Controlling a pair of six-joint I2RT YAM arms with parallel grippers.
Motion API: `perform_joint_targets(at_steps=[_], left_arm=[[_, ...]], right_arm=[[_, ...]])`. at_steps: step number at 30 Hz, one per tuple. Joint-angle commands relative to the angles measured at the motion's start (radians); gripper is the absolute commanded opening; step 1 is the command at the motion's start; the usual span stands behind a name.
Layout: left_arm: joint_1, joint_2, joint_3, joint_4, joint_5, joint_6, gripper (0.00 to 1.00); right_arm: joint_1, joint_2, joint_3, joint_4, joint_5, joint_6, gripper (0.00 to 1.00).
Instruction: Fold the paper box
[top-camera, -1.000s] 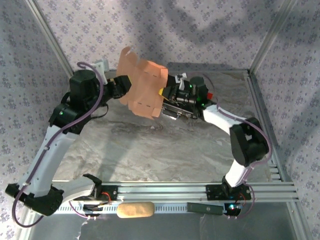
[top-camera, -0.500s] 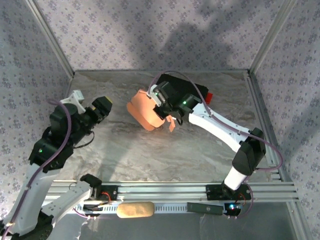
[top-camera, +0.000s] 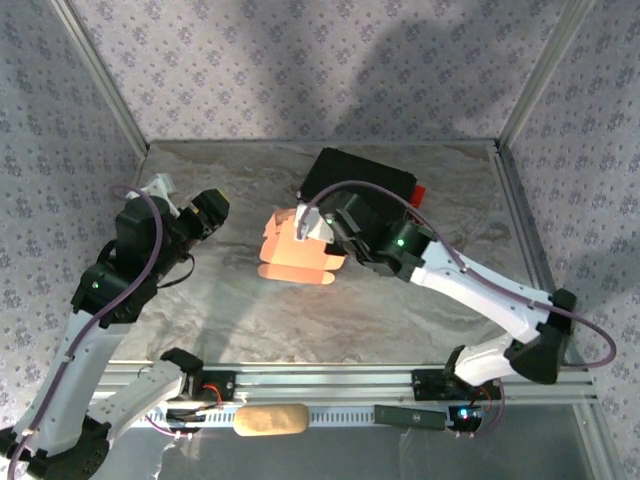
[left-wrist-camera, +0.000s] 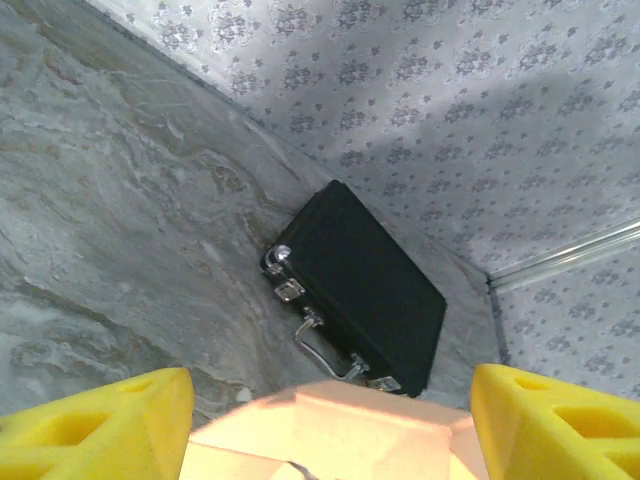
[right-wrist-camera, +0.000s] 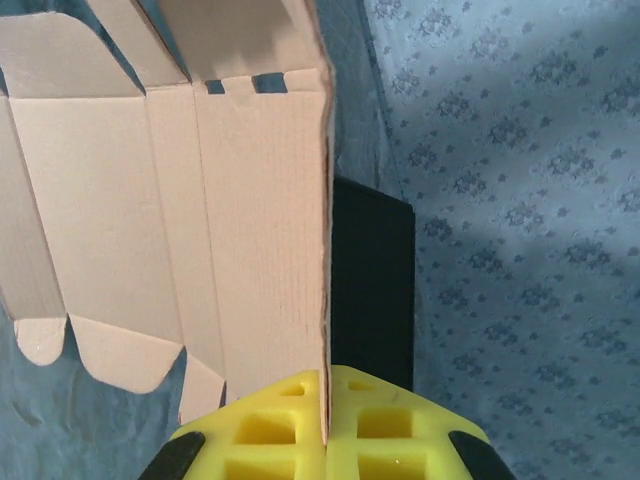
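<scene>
The right end effector is clamped shut on the paper box. In the right wrist view, its yellow fingers are pressed together on the near edge of one long panel. The left end effector is held wide and grips nothing. It is positioned to the left of the paper box and apart from it. In the left wrist view, a pale corner of the cardboard is seen low between the two spread fingers.

The paper box is held over the middle of the counter, just in front of the black case. Whether its lower edge touches the counter cannot be determined.

Progress is judged to be early:

1. The cardboard is pinched and presented to the left arm.
2. The panels are bent slightly along their creases, but no closed sleeve is formed.
3. The end flaps and rounded tabs stand open at both ends, and none is tucked.

The following work is judged to be left: the long panels are to be wrapped into a rectangular sleeve, the side seam is to be joined, and the flaps at each end are to be folded in and tucked.
</scene>
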Motion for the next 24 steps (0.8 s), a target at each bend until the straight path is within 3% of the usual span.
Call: perform_joint_targets(at_steps=[1, 5, 8, 12, 14, 16, 18, 20, 24], left_arm=[[0.036, 0.027, -0.06, -0.005, 0.057, 0.06, 0.72], [0.151, 0.066, -0.175, 0.078, 0.309, 0.0, 0.68], [0.175, 0.083, -0.265, 0.161, 0.438, -0.078, 0.66], [0.17, 0.036, -0.37, 0.275, 0.495, -0.237, 0.64], [0.157, -0.014, -0.401, 0.289, 0.468, -0.284, 0.56], [0.138, -0.047, -0.416, 0.305, 0.462, -0.198, 0.53], [0.112, -0.051, -0.386, 0.224, 0.432, -0.027, 0.41], [0.062, -0.032, -0.376, 0.123, 0.333, 0.166, 0.29], [-0.032, -0.014, -0.536, 0.281, 0.253, 0.359, 0.31]], right_arm=[[-0.007, 0.012, -0.078, 0.096, -0.049, -0.197, 0.0], [-0.032, 0.106, -0.194, 0.367, 0.012, -0.326, 0.0], [-0.046, 0.161, -0.257, 0.533, 0.02, -0.367, 0.0], [-0.043, 0.205, -0.27, 0.62, 0.009, -0.38, 0.0], [-0.039, 0.228, -0.275, 0.647, 0.006, -0.38, 0.0], [-0.04, 0.246, -0.274, 0.639, -0.011, -0.367, 0.0], [-0.049, 0.26, -0.265, 0.618, -0.034, -0.35, 0.0], [-0.058, 0.267, -0.249, 0.58, -0.056, -0.333, 0.0], [-0.069, 0.268, -0.219, 0.531, -0.096, -0.309, 0.0]])
